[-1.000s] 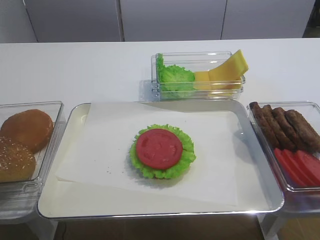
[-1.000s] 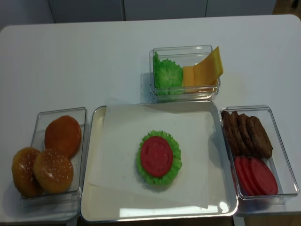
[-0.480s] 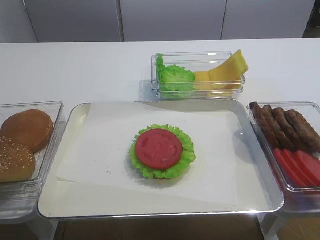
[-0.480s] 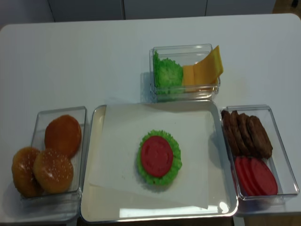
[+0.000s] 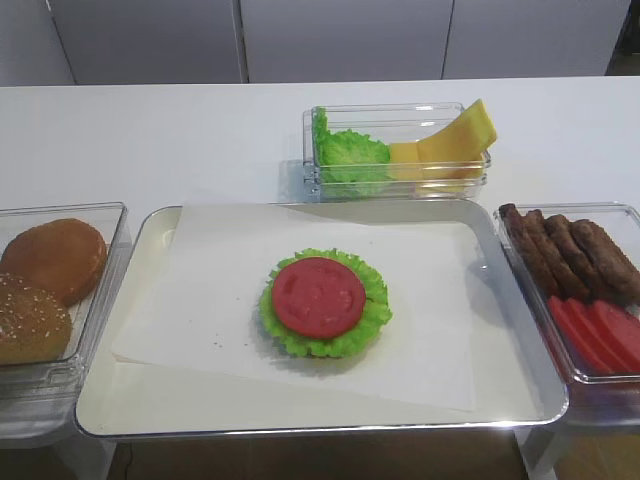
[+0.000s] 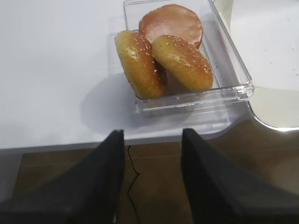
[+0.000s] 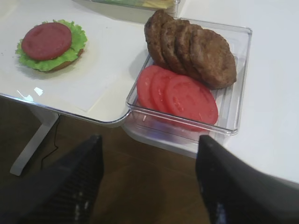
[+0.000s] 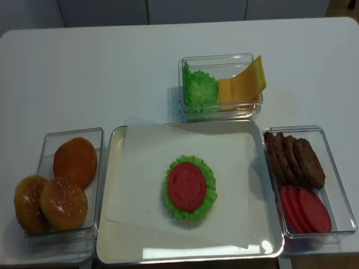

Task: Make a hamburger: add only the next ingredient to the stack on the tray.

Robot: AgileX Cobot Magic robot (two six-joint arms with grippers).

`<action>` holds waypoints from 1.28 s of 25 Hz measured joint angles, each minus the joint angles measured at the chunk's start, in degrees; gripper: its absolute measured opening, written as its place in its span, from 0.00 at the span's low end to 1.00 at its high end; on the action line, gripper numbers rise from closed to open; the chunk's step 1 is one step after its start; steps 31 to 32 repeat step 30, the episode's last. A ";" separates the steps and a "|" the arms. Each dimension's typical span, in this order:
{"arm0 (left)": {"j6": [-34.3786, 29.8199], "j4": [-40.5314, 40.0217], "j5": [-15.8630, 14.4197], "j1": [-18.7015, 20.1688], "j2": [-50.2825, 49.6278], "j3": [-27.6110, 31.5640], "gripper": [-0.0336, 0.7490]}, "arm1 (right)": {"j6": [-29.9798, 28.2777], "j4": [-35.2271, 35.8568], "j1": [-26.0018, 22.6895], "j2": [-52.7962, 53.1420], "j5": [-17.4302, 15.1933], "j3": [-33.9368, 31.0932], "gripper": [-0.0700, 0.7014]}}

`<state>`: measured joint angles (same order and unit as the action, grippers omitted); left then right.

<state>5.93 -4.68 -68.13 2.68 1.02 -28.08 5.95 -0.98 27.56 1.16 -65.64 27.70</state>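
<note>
Nothing on the table has shifted between the earlier looks and this one: the flat round red tomato slice (image 5: pixel 318 296) lies on the frilly green lettuce leaf of the low round stack (image 5: pixel 372 318) exactly as it did a moment ago, roughly centred, with a green fringe showing all round it. That pile sits about the middle of the large shiny metal tray (image 5: pixel 120 415) lined with white paper (image 5: pixel 200 300). Neither arm reaches into either overhead view.

From the right wrist camera, the right gripper (image 7: pixel 149 182) hangs off the near edge of the table, its two dark fingers (image 7: pixel 74 186) standing wide apart with nothing between them. It looks over the clear plastic bin (image 7: pixel 236 93) holding the brown meat patties (image 7: pixel 196 51) and the remaining red tomato slices (image 7: pixel 180 95), three of them overlapping. The left gripper (image 6: pixel 152 177) hangs likewise off the table edge, above the height of the table top, its jaws parted and empty, facing the clear bin of brown sesame bun halves (image 6: pixel 161 58).

At the far side stands another clear bin with spare green lettuce (image 5: pixel 352 155) and yellow cheese slices (image 5: pixel 455 135).

To my eye the stillness means the step is finished: the tomato is already on the stack, both grippers are clear of the tray and carry nothing, and adding more would overshoot the instruction to place only one ingredient. The only thing worth checking is that the slice lies flat, and it seems to.
</note>
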 joint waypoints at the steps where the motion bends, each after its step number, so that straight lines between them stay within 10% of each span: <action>1: 0.00 0.00 0.00 0.00 0.00 0.00 0.43 | 0.00 0.00 0.00 0.00 0.10 0.00 0.72; 17: 0.00 0.00 0.00 0.00 0.00 0.00 0.43 | 0.00 0.00 -17.69 0.00 0.34 0.00 0.72; 32: 0.00 0.00 0.00 0.00 0.00 0.00 0.43 | -0.13 0.00 -18.89 0.00 0.34 0.00 0.72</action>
